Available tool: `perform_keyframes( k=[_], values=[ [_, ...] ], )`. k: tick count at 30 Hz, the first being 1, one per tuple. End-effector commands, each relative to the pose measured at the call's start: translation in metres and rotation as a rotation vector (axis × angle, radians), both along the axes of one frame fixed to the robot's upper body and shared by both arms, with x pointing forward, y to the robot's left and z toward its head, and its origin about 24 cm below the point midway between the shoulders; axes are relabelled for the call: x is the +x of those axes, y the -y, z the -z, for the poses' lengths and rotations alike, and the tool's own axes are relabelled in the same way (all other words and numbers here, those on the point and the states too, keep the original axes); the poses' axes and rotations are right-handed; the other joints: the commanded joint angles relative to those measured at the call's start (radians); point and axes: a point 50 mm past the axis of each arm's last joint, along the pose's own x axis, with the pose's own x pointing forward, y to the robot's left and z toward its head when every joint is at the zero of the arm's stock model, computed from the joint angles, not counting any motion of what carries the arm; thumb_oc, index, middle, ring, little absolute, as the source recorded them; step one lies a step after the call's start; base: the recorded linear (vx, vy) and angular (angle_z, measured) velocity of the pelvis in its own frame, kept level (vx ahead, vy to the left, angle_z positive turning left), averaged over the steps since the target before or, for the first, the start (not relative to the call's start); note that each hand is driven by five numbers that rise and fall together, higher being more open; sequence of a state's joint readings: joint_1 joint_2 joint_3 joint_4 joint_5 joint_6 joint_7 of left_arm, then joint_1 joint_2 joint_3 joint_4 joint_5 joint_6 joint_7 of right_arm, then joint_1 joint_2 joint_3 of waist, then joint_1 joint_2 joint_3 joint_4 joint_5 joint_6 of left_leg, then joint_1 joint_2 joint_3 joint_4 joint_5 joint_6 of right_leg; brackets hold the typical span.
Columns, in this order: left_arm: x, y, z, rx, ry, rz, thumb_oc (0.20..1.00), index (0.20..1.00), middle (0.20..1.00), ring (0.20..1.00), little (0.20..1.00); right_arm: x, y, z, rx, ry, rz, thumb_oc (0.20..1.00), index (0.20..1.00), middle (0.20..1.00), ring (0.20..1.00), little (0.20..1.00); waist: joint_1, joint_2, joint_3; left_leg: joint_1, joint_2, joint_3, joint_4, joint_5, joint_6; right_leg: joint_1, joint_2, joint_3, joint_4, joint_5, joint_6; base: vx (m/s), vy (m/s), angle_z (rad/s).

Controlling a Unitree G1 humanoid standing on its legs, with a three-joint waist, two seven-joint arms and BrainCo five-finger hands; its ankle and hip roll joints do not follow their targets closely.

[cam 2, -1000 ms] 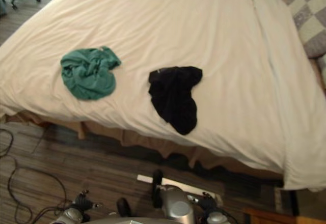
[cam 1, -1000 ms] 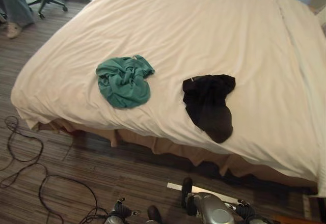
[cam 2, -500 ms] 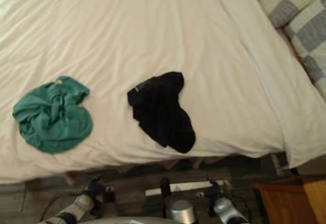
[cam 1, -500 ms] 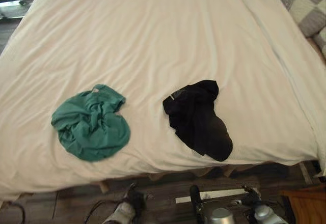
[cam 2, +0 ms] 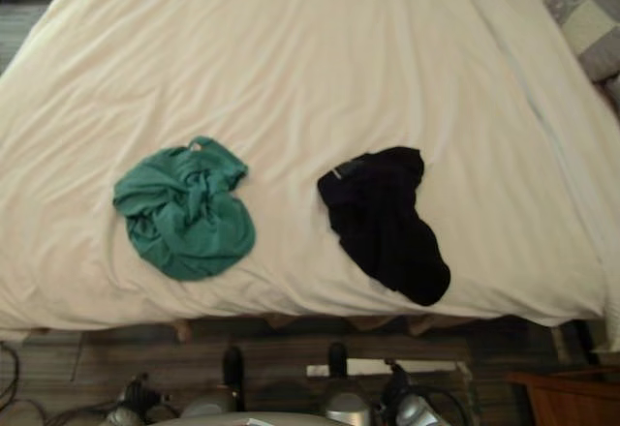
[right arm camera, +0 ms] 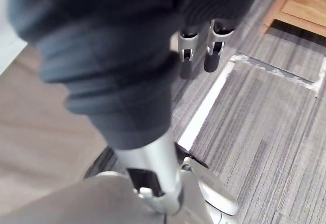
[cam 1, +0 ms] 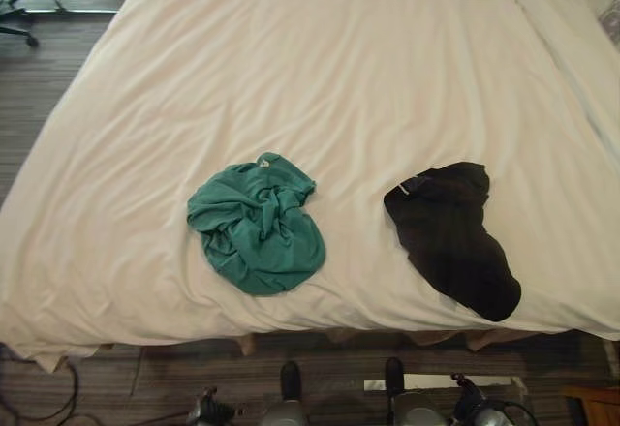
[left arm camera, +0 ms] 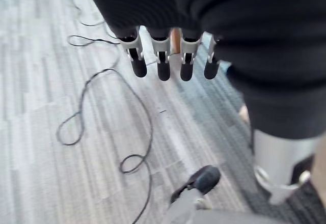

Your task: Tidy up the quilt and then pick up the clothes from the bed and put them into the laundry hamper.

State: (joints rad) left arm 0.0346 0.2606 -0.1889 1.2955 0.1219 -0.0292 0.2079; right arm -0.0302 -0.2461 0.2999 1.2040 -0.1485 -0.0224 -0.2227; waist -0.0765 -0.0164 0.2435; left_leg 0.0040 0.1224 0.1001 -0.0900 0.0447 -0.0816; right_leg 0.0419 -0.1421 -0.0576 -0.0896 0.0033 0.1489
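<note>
Clothes (cam 1: 258, 225) unmoved (camera shifted), quilt (cam 1: 320, 68) flat

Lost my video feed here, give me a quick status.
Both hands open, hanging over the floor: left hand, right hand. Green garment and black garment lie on the quilt. Nothing blocking.

**Open quilt all round the two garments**

The quilt (cam 1: 320, 68) lies flat and wide before me, bare cloth on every side of the green garment (cam 1: 260, 225) and the black garment (cam 1: 451, 238). The two lie well apart, with a bare strip of quilt between them that I can reach through. The black one sits near the bed's front edge. My left hand (left arm camera: 168, 63) hangs over open floor (left arm camera: 46, 107), fingers straight. My right hand (right arm camera: 204, 51) hangs near a wooden cabinet (right arm camera: 300, 2).
</note>
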Motion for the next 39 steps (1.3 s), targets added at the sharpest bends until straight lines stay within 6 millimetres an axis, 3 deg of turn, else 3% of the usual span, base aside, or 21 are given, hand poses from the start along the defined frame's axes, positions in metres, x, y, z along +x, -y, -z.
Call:
perform_keyframes(
  k=[1,2,3,4,7,9,12,16,18,19,22,24,28,29,31,33,35,36,37,38,39],
  values=[
    [0.01,-0.024,-0.009,0.119,0.065,-0.205,1.0,1.0,1.0,1.0,1.0,-0.008,0.027,-0.005,0.013,0.101,0.471,1.0,1.0,1.0,1.0,1.0,-0.022,-0.036,-0.031,0.067,0.03,0.045,0.011,-0.058,-0.051,-0.013,-0.042,0.03,0.018,-0.013,0.045,0.13,-0.02,0.0],
    [0.002,-0.032,-0.011,0.144,0.068,-0.278,1.0,1.0,1.0,1.0,1.0,-0.014,0.04,-0.008,0.008,0.147,0.619,1.0,1.0,1.0,1.0,1.0,-0.027,-0.034,-0.037,0.075,0.034,0.049,0.005,-0.058,-0.054,-0.005,-0.043,0.026,0.013,-0.012,0.048,0.07,-0.015,-0.02],
    [0.002,-0.032,-0.011,0.144,0.068,-0.278,1.0,1.0,1.0,1.0,1.0,-0.014,0.04,-0.008,0.008,0.147,0.619,1.0,1.0,1.0,1.0,1.0,-0.027,-0.034,-0.036,0.076,0.034,0.049,0.005,-0.058,-0.054,-0.005,-0.043,0.026,0.013,-0.013,0.048,0.09,-0.023,-0.04],
    [0.0,-0.057,-0.021,0.198,0.153,-0.434,1.0,1.0,1.0,1.0,1.0,-0.026,0.068,-0.018,-0.049,0.228,0.782,1.0,1.0,1.0,1.0,1.0,-0.034,-0.029,-0.053,0.082,0.042,0.049,0.003,-0.056,-0.062,0.009,-0.047,0.013,0.002,-0.011,0.056,0.08,-0.015,-0.04],
    [0.044,-0.113,-0.069,0.333,0.462,-0.517,1.0,1.0,1.0,1.0,1.0,-0.01,0.111,-0.055,-0.181,0.45,0.765,1.0,1.0,1.0,1.0,1.0,-0.042,-0.023,-0.059,0.087,0.048,0.044,0.003,-0.042,-0.067,0.02,-0.053,-0.002,0.002,-0.001,0.063,0.03,-0.007,0.13],
    [0.053,-0.14,-0.101,0.404,0.642,-0.547,1.0,1.0,1.0,1.0,1.0,0.001,0.142,-0.091,-0.311,0.582,0.685,1.0,1.0,1.0,1.0,1.0,-0.037,-0.019,-0.065,0.089,0.049,0.038,0.003,-0.049,-0.068,0.027,-0.056,-0.01,0.002,-0.009,0.067,0.02,0.004,0.14],
    [0.08,-0.149,-0.138,0.451,0.85,-0.489,1.0,1.0,1.0,1.0,1.0,0.03,0.169,-0.145,-0.506,0.741,0.518,1.0,1.0,1.0,1.0,1.0,-0.038,-0.017,-0.075,0.091,0.051,0.032,0.003,-0.049,-0.069,0.034,-0.058,-0.019,0.002,-0.013,0.067,0.01,-0.014,0.07],
    [0.117,-0.15,-0.198,0.514,1.158,-0.386,1.0,1.0,1.0,1.0,1.0,0.062,0.183,-0.208,-0.728,0.894,0.277,1.0,1.0,1.0,1.0,1.0,-0.027,-0.021,-0.087,0.09,0.055,0.024,0.003,-0.05,-0.071,0.038,-0.057,-0.027,0.002,-0.015,0.066,0.0,-0.023,0.03],
    [0.135,-0.128,-0.224,0.476,1.29,-0.193,1.0,1.0,1.0,1.0,1.0,0.084,0.179,-0.247,-0.849,0.978,0.084,1.0,1.0,1.0,1.0,1.0,-0.017,-0.022,-0.088,0.087,0.058,0.021,0.003,-0.038,-0.071,0.035,-0.056,-0.03,0.002,-0.009,0.061,0.01,-0.03,0.06],
    [0.136,-0.123,-0.226,0.464,1.298,-0.159,1.0,1.0,1.0,1.0,1.0,0.089,0.176,-0.253,-0.856,1.0,0.052,1.0,1.0,1.0,1.0,1.0,-0.015,-0.02,-0.093,0.093,0.061,0.02,0.003,-0.052,-0.072,0.043,-0.055,-0.031,0.002,-0.021,0.062,0.0,0.0,0.0],
    [0.147,-0.104,-0.224,0.46,1.227,0.048,1.0,1.0,1.0,1.0,1.0,0.108,0.158,-0.263,-0.829,1.057,-0.05,1.0,1.0,1.0,1.0,1.0,-0.007,-0.019,-0.093,0.097,0.064,0.019,0.003,-0.054,-0.074,0.048,-0.052,-0.032,0.002,-0.024,0.059,0.03,-0.009,0.02],
    [0.148,-0.102,-0.221,0.459,1.197,0.084,1.0,1.0,1.0,1.0,1.0,0.115,0.152,-0.267,-0.819,1.077,-0.083,1.0,1.0,1.0,1.0,1.0,-0.005,-0.018,-0.091,0.099,0.064,0.02,0.003,-0.055,-0.075,0.049,-0.052,-0.032,0.002,-0.024,0.059,0.0,-0.006,0.04],
    [0.164,-0.073,-0.215,0.429,1.096,0.361,1.0,1.0,1.0,1.0,1.0,0.142,0.109,-0.28,-0.731,1.183,-0.255,1.0,1.0,1.0,1.0,1.0,0.004,-0.02,-0.062,0.096,0.067,0.021,0.003,-0.056,-0.078,0.048,-0.048,-0.035,0.002,-0.026,0.058,0.0,0.0,0.0],
    [0.184,-0.123,-0.281,0.584,1.115,0.385,1.0,1.0,1.0,1.0,1.0,0.152,0.094,-0.295,-0.659,1.254,-0.309,1.0,1.0,1.0,1.0,1.0,-0.014,-0.011,-0.052,0.096,0.07,0.032,0.003,-0.057,-0.08,0.045,-0.048,-0.031,0.002,-0.026,0.064,0.0,0.0,0.0],
    [0.194,-0.086,-0.278,0.559,1.137,0.556,1.0,1.0,1.0,1.0,1.0,0.154,0.08,-0.292,-0.613,1.288,-0.331,1.0,1.0,1.0,1.0,1.0,-0.014,-0.01,-0.034,0.078,0.07,0.029,0.003,-0.048,-0.076,0.021,-0.045,-0.023,0.003,-0.017,0.061,-0.09,-0.016,-0.05],
    [0.2,-0.063,-0.303,0.619,1.22,0.699,1.0,1.0,1.0,1.0,1.0,0.158,0.07,-0.295,-0.579,1.346,-0.308,1.0,1.0,1.0,1.0,1.0,-0.016,-0.014,0.0,0.038,0.073,0.026,0.003,-0.037,-0.077,-0.025,-0.036,-0.012,0.005,-0.011,0.059,-0.2,-0.059,-0.01],
    [0.201,-0.065,-0.313,0.652,1.276,0.685,1.0,1.0,1.0,1.0,1.0,0.16,0.059,-0.299,-0.554,1.379,-0.344,1.0,1.0,1.0,1.0,1.0,-0.014,-0.011,0.024,0.003,0.075,0.025,0.003,-0.024,-0.081,-0.064,-0.033,-0.007,0.007,0.0,0.06,-0.2,-0.035,0.01],
    [0.211,-0.073,-0.308,0.69,1.246,0.669,1.0,1.0,1.0,1.0,1.0,0.169,0.037,-0.291,-0.442,1.403,-0.374,1.0,1.0,1.0,1.0,1.0,-0.039,-0.002,0.037,-0.034,0.077,0.043,0.003,-0.003,-0.085,-0.119,-0.03,0.007,0.011,0.018,0.064,-0.12,-0.001,-0.1],
    [0.213,-0.073,-0.308,0.691,1.248,0.671,1.0,1.0,1.0,1.0,1.0,0.17,0.037,-0.291,-0.442,1.406,-0.372,1.0,1.0,1.0,1.0,1.0,-0.036,-0.003,0.035,-0.037,0.078,0.045,0.003,-0.003,-0.085,-0.124,-0.029,0.009,0.011,0.019,0.064,-0.14,0.042,-0.25],
    [0.23,-0.083,-0.327,0.749,1.234,0.636,1.0,1.0,1.0,1.0,1.0,0.177,0.02,-0.294,-0.382,1.43,-0.438,1.0,1.0,1.0,1.0,1.0,-0.061,0.007,0.047,-0.056,0.079,0.063,0.003,0.005,-0.085,-0.158,-0.027,0.024,0.014,0.032,0.067,-0.06,0.03,-0.37],
    [0.233,-0.082,-0.329,0.749,1.238,0.64,1.0,1.0,1.0,1.0,1.0,0.177,0.021,-0.294,-0.384,1.433,-0.432,1.0,1.0,1.0,1.0,1.0,-0.055,0.006,0.048,-0.059,0.079,0.063,0.003,0.006,-0.085,-0.161,-0.027,0.025,0.014,0.033,0.067,-0.08,0.045,-0.44]
  ],
)
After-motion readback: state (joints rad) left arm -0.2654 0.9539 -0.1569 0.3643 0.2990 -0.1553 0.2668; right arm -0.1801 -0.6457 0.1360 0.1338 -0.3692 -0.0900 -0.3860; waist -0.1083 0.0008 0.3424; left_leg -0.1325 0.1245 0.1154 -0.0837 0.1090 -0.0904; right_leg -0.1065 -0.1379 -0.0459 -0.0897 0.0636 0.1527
